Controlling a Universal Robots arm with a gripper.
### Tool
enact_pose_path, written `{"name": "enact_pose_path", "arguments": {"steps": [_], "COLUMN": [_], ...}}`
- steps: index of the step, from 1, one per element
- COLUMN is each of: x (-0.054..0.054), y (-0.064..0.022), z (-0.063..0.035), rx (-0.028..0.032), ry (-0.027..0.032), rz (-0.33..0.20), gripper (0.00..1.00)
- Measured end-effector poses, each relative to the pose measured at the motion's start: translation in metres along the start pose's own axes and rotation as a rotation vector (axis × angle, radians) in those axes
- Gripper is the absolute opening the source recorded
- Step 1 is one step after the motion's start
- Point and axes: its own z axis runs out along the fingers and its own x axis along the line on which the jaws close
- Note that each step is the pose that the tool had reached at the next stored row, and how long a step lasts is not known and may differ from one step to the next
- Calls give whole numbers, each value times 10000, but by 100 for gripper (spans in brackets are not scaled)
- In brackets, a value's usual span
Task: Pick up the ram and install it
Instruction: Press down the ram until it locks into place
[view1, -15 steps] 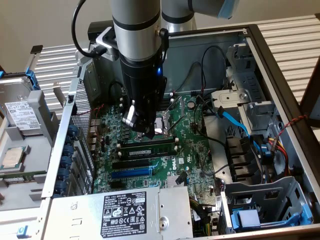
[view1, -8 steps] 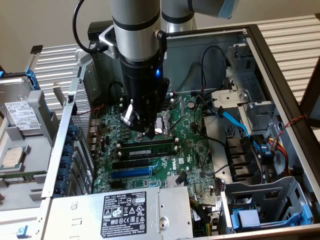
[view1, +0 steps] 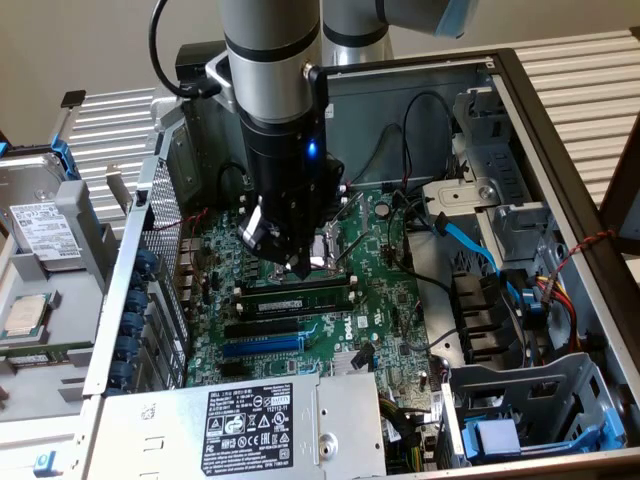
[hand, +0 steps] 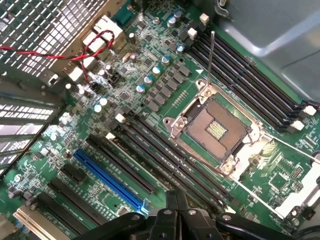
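Observation:
My gripper (view1: 290, 265) hangs low over the motherboard, just above the bank of black memory slots (view1: 300, 305) beside the empty CPU socket (view1: 325, 245). In the wrist view its two fingers (hand: 171, 212) stand pressed together, shut, with nothing showing between them. A long thin green strip with dark chips, which looks like the ram (view1: 300, 297), lies along one slot of that bank directly under the gripper. Whether its end clips are latched is too small to tell. The wrist view shows the slots (hand: 170, 160) and the socket (hand: 216, 131), but I cannot pick the ram out there.
The blue expansion slot (view1: 262, 345) and the power supply (view1: 255, 425) lie beside the slot bank. A drive cage with a blue cable (view1: 470, 245) fills the exterior view's right. Outside the case at that view's left are a hard drive (view1: 40, 230), a CPU chip (view1: 25, 315) and another green strip (view1: 45, 352).

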Motion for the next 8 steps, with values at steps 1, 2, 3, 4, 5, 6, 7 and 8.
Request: {"name": "enact_pose_path", "arguments": {"steps": [1, 2, 3, 4, 5, 6, 7, 8], "x": [0, 0, 0, 0, 0, 0, 0, 0], "y": [0, 0, 0, 0, 0, 0, 0, 0], "z": [1, 1, 1, 1, 1, 0, 0, 1], "rx": [6, 12, 19, 25, 31, 37, 44, 49], "ry": [-5, -8, -12, -15, -18, -20, -23, -27], "rz": [162, 311, 476, 638, 791, 942, 1099, 1255], "gripper": [11, 11, 11, 11, 11, 11, 11, 11]}}
